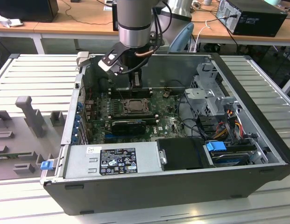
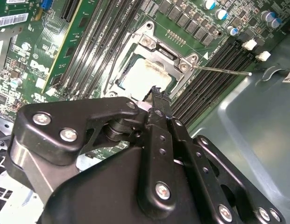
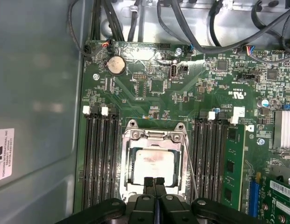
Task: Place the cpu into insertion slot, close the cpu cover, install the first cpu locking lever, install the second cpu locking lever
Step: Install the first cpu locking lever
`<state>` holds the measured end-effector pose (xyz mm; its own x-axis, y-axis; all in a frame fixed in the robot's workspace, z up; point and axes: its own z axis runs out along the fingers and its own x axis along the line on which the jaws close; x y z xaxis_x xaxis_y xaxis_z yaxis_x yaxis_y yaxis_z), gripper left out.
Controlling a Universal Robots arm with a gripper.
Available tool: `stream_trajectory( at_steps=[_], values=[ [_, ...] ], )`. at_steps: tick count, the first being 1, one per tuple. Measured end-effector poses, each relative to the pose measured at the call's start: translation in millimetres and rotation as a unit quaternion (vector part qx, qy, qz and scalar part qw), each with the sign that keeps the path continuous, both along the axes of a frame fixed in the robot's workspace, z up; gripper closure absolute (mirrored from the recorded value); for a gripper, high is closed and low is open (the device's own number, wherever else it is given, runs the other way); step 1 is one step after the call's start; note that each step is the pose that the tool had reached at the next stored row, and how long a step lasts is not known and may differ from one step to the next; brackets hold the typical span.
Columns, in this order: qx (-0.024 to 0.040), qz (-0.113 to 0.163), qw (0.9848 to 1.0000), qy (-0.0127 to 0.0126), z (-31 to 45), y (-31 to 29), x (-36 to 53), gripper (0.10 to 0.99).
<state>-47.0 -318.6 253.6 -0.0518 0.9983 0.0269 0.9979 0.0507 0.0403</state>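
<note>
The cpu (image 3: pixel 152 164) lies flat in the insertion slot (image 3: pixel 127 179) on the green board, its silver top showing through the window of the cpu cover (image 3: pixel 153 136), which lies down over it. In the second wrist view the cpu (image 2: pixel 144 77) and the cpu cover (image 2: pixel 169 52) show the same. A thin wire locking lever (image 2: pixel 220 70) sticks out sideways from the socket's corner, and it runs along the socket's side (image 3: pixel 191 170) in the first wrist view. My gripper (image 3: pixel 154 182) is shut with nothing between its fingers, hovering at the socket's edge. In the exterior view the gripper (image 1: pixel 135 85) hangs just behind the socket (image 1: pixel 134 106).
Long black memory slots (image 3: pixel 100 158) flank the socket on both sides. A memory stick stands in front of the socket. Cables (image 1: pixel 189 105), a drive cage (image 1: pixel 208 95) and the power supply (image 1: pixel 112 161) crowd the case, whose grey wall (image 3: pixel 37 93) stands close.
</note>
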Motion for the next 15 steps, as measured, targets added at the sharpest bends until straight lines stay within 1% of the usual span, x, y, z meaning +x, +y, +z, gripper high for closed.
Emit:
stream_trajectory(
  at_steps=[3,6,15],
  values=[
    [0.0,0.0,1.0,0.0,2.8,0.0,0.0,0.98],
    [0.0,0.0,1.0,0.0,9.7,0.0,0.0,0.98],
    [0.0,0.0,1.0,0.0,26.0,0.0,0.0,0.98]
  ],
)
